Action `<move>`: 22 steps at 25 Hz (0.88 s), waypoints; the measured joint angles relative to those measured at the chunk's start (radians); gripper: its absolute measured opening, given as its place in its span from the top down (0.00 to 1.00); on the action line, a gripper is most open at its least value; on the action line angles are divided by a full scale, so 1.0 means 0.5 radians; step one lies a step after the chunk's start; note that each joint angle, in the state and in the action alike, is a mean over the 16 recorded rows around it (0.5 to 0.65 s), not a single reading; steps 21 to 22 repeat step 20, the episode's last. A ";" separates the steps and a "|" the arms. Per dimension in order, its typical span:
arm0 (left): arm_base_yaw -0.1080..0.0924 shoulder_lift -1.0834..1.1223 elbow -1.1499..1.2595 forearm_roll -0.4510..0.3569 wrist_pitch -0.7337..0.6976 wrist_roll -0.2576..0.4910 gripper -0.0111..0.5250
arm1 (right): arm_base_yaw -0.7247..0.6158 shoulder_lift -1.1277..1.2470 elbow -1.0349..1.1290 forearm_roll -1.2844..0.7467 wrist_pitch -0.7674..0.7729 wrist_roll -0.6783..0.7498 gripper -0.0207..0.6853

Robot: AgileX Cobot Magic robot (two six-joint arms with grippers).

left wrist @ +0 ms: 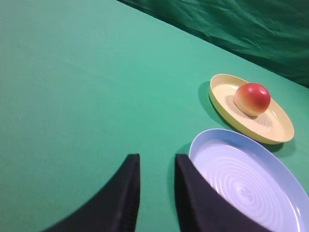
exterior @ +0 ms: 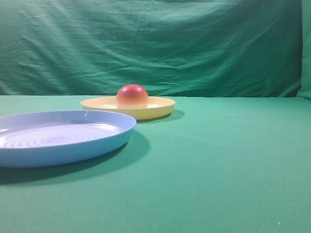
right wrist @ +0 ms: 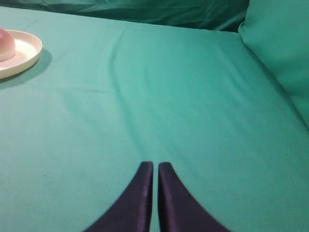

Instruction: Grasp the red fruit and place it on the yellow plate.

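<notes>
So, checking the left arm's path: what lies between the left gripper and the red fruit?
In the left wrist view, the blue plate lies between the left gripper and the red fruit on the yellow plate.

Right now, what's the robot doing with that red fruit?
Nothing is touching it. The red fruit sits on the yellow plate, behind the empty blue plate. The left gripper is open and empty over the green cloth. The right gripper is shut, empty, far off.

red fruit (exterior: 131, 95), pale yellow plate (exterior: 160, 109), light-blue ringed plate (exterior: 73, 145), green cloth (exterior: 218, 160).
</notes>
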 joint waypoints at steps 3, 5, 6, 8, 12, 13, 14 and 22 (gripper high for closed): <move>0.000 0.000 0.000 0.000 0.000 0.000 0.69 | 0.000 0.000 0.000 0.002 -0.002 0.000 0.97; 0.000 0.000 0.000 0.000 0.000 0.000 0.69 | 0.000 0.000 0.000 0.003 -0.003 0.000 0.97; 0.000 0.000 0.000 0.000 0.000 0.000 0.69 | 0.000 0.000 0.000 0.003 -0.003 -0.001 0.97; 0.000 0.000 0.000 0.000 0.000 0.000 0.69 | 0.000 0.000 0.001 0.004 -0.004 -0.001 0.97; 0.000 0.000 0.000 0.000 0.000 0.000 0.69 | 0.000 0.000 0.001 0.004 -0.004 -0.003 0.97; 0.000 0.000 0.000 0.000 0.000 0.000 0.69 | 0.000 0.000 0.001 0.004 -0.004 -0.003 0.97; 0.000 0.000 0.000 0.000 0.000 0.000 0.69 | 0.000 0.000 0.001 0.004 -0.004 -0.004 0.97; 0.000 0.000 0.000 0.000 0.000 0.000 0.69 | 0.000 0.000 0.001 0.004 -0.004 -0.006 0.97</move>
